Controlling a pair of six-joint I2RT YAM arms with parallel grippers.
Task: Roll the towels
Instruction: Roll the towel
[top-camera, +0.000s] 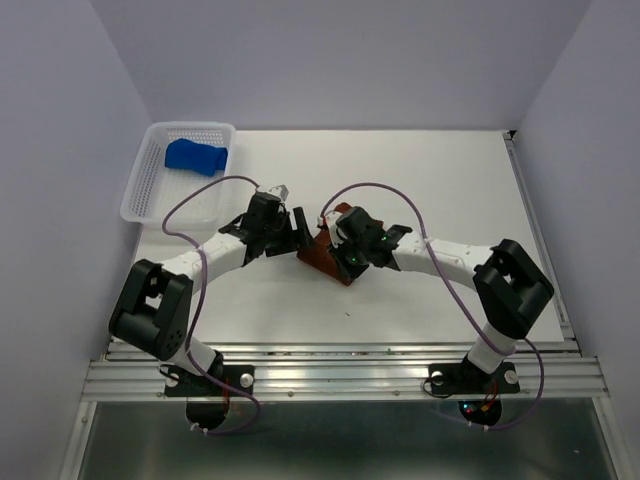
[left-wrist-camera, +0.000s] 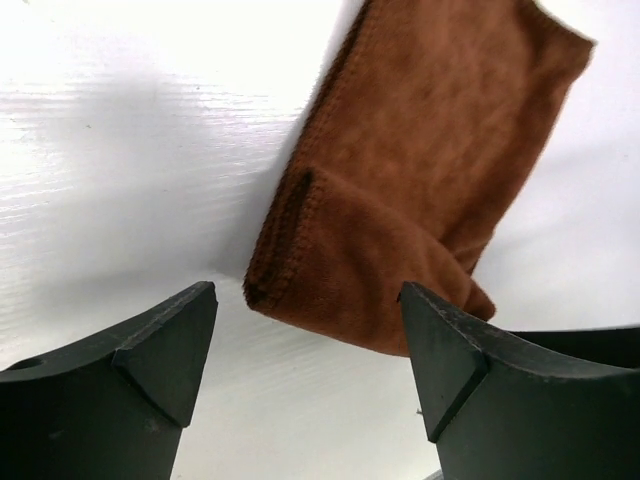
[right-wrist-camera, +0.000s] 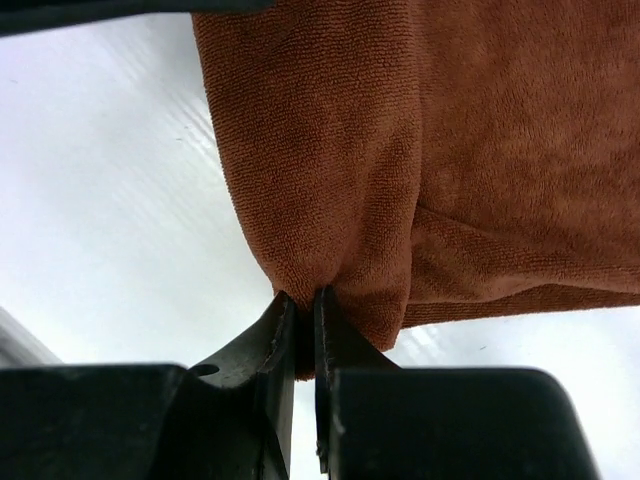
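At the bench (top-camera: 440, 190) centre, the rust-brown towel (right-wrist-camera: 400, 150) lies partly folded, one fold pinched in the right jaws, likely to start the roll. Left jaws stand released just beside it; the blue towel (top-camera: 196, 157) sits in the basket (top-camera: 135, 195).

A white perforated plastic basket (top-camera: 150, 190) sits at the far left corner of the white counter (top-camera: 430, 190). Plain grey walls (top-camera: 340, 60) enclose the counter on three sides. A ribbed metal rail (top-camera: 340, 378) spans its near edge.

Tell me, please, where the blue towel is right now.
In the top view, the blue towel lies at the far left, inside the white basket, toward its far end.
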